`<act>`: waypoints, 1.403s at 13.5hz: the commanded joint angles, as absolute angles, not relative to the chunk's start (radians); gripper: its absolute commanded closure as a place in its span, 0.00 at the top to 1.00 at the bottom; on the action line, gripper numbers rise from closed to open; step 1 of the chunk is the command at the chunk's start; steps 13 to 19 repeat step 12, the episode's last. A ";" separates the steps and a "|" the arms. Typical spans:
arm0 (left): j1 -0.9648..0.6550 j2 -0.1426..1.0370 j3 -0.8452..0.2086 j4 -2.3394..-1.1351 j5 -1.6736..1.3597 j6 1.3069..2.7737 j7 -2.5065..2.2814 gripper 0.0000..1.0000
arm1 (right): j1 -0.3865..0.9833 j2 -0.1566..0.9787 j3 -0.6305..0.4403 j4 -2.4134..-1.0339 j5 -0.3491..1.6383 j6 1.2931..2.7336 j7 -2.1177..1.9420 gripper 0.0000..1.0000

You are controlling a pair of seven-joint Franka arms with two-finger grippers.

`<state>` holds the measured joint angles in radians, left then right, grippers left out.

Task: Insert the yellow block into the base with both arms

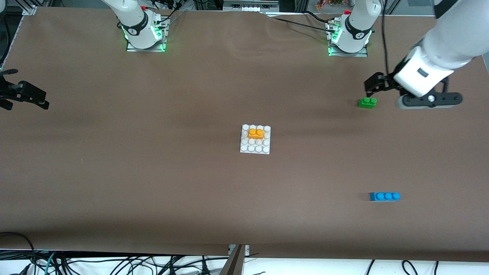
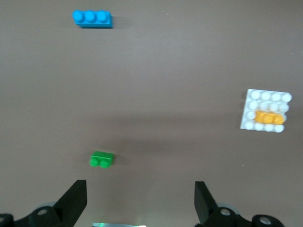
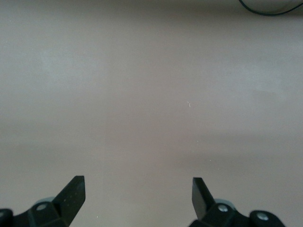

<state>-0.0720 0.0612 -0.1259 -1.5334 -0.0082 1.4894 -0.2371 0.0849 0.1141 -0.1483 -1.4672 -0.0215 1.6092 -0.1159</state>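
Observation:
The yellow block point(image 1: 255, 133) sits pressed onto the studs of the white base point(image 1: 255, 147), in the base's second row on the side toward the robots. The left wrist view shows the yellow block point(image 2: 270, 117) on the base point(image 2: 265, 97) as well. My left gripper point(image 1: 373, 87) hangs open and empty over the table at the left arm's end, well above the green brick. Its fingers point(image 2: 75, 196) stand wide apart. My right gripper point(image 1: 26, 93) is open and empty over bare table at the right arm's end. In the right wrist view the right gripper point(image 3: 138, 187) has only table between its fingers.
A green two-stud brick point(image 1: 367, 102) lies on the table under the left gripper, also seen as the green brick point(image 2: 102, 159). A blue three-stud brick point(image 1: 384, 196) lies nearer the front camera at the left arm's end, also the blue brick point(image 2: 93, 18).

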 commanded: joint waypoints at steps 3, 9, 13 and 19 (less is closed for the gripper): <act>-0.066 -0.034 -0.107 -1.718 -0.038 1.606 -0.184 1.00 | 0.081 0.106 -0.144 -1.473 -0.009 1.606 -0.127 1.00; -0.066 -0.012 -0.110 -1.690 -0.035 1.594 -0.186 1.00 | 0.081 0.106 -0.144 -1.473 -0.008 1.605 -0.127 1.00; -0.066 -0.011 -0.109 -1.690 -0.037 1.594 -0.181 1.00 | 0.081 0.104 -0.146 -1.473 -0.008 1.600 -0.127 1.00; -0.066 -0.011 -0.109 -1.690 -0.037 1.594 -0.181 1.00 | 0.081 0.104 -0.146 -1.473 -0.008 1.600 -0.127 1.00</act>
